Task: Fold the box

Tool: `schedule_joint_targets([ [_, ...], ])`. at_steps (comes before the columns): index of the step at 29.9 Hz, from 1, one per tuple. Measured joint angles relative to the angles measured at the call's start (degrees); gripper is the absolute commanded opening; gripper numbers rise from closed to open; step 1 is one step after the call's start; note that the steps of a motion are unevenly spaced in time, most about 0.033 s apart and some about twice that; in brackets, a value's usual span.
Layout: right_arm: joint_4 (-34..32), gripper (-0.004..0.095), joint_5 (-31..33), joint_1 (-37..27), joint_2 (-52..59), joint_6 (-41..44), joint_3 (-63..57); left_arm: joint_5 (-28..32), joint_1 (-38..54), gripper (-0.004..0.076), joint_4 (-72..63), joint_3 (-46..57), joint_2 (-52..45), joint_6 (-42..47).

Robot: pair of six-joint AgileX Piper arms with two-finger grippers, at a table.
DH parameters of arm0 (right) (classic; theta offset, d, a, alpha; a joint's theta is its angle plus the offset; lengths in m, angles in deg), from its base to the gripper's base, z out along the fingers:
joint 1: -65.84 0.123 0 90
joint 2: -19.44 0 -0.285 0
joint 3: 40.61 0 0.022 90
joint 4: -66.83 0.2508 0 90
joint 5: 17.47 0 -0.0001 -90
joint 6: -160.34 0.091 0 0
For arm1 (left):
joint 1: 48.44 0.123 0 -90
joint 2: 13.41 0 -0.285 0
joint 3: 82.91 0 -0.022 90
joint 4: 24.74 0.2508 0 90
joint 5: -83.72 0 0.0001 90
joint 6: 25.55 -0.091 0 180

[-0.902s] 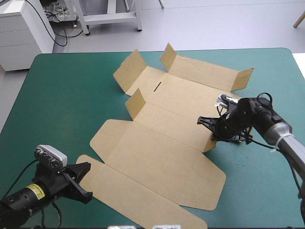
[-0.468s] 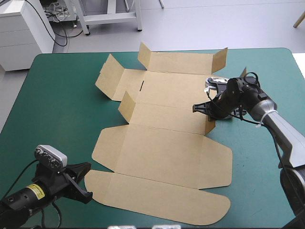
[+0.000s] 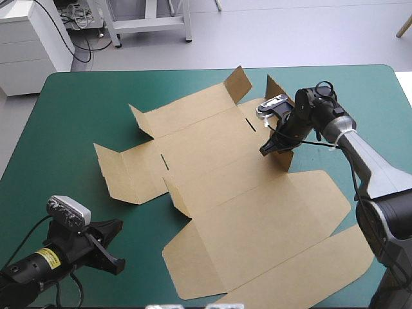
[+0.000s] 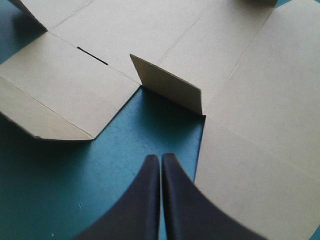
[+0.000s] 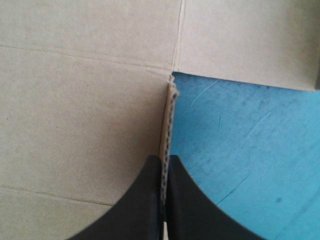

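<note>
Nearest to us, the left gripper is hanging over the near-left corner of the surface, its black fingers pressed together into one point and holding nothing. We are seeing bare teal-green cover under it. The tips are not touching the cover.

Just ahead of those fingers, a small flap is standing up from a notch in the brown box. The box is lying as a cut sheet, mostly flat, across the middle and right of the surface. Its nearest panel is running off the bottom of the high view, so we are not seeing where it ends.

Farther off, the right gripper is reaching down at the box's right side, its fingers clamped on a raised side flap – the wrist view is showing the board's edge pinched between them. In the high view the gripper is partly hiding that flap.

Beyond, two more flaps are tilting up along the far edge.
</note>
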Motion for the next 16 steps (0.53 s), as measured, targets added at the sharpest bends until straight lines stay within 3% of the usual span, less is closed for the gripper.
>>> schedule_joint_targets([
  [8,1.01,-0.0021,-2.73,0.00,-2.40,-13.68,4.87,0.00,0.00,-0.0008,0.00,0.00,0.00,0.00],
  [16,0.15,-0.0022,-11.49,3.85,-3.06,-30.09,5.42,0.00,0.00,-0.0008,-0.04,0.00,0.00,0.00],
])
